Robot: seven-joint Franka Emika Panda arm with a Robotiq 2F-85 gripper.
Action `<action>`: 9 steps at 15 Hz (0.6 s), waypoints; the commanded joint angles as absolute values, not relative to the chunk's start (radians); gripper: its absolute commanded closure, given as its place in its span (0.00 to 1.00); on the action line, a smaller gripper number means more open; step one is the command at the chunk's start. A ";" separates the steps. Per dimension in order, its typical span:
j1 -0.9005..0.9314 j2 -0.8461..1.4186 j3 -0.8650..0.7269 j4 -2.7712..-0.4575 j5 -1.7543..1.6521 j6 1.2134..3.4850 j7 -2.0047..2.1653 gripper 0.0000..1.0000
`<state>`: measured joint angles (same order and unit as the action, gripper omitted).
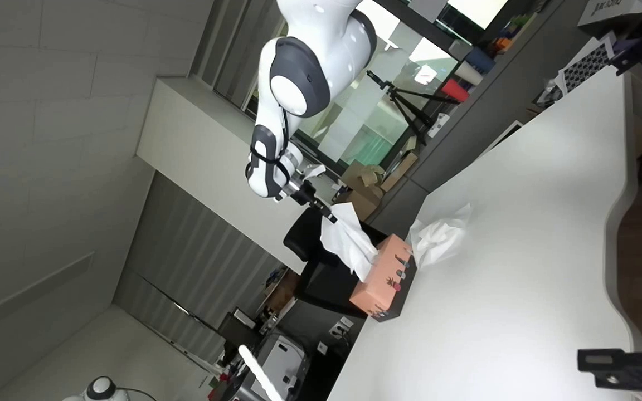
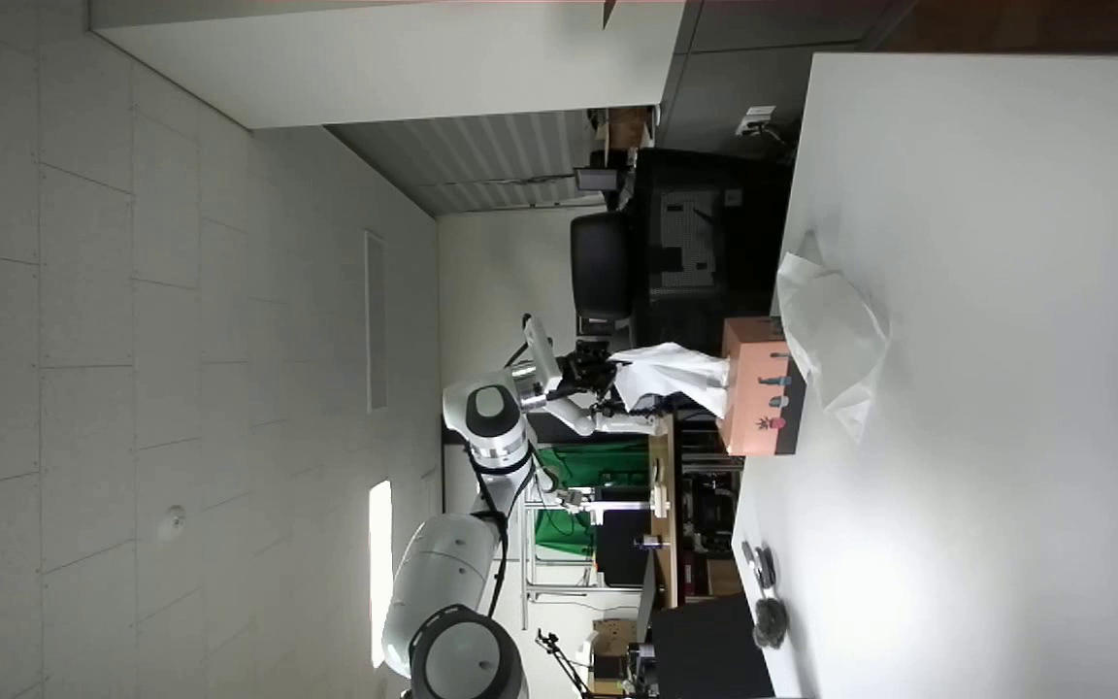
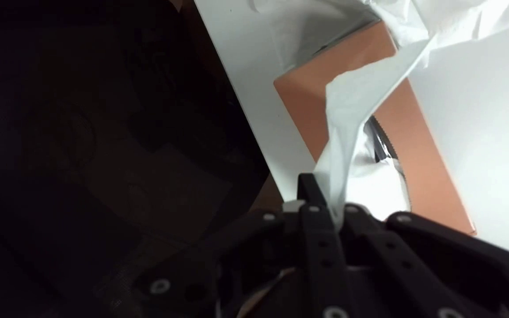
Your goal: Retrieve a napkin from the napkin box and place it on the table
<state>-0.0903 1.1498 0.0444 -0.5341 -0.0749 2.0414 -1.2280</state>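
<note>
The napkin box [image 1: 383, 273] is salmon-orange with dark lower sides and stands at the edge of the white table [image 1: 521, 262]. It also shows in an exterior view [image 2: 751, 398] and in the wrist view [image 3: 431, 154]. My gripper [image 1: 331, 217] is above the box, shut on a white napkin [image 1: 346, 239]. In the wrist view the napkin [image 3: 356, 97] runs out from between the fingers [image 3: 336, 210] across the box top. I cannot tell whether its lower end is free of the slot. White tissue shows inside the slot. Another crumpled napkin [image 2: 833, 335] lies on the table beside the box.
Both exterior views are turned sideways. A black chair [image 1: 326, 273] stands beyond the table edge near the box. Small dark items [image 2: 766, 602] lie at the table's edge. A black bracket [image 1: 627, 368] sits at the table's other side.
</note>
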 commanded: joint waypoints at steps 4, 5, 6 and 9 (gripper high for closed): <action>-0.126 1.070 -0.037 -0.529 -0.107 1.967 -1.059 1.00; -0.130 1.065 -0.053 -0.535 -0.113 1.952 -1.041 1.00; -0.136 1.065 -0.069 -0.542 -0.119 1.935 -1.026 1.00; -0.152 1.080 -0.107 -0.556 -0.119 1.877 -0.979 1.00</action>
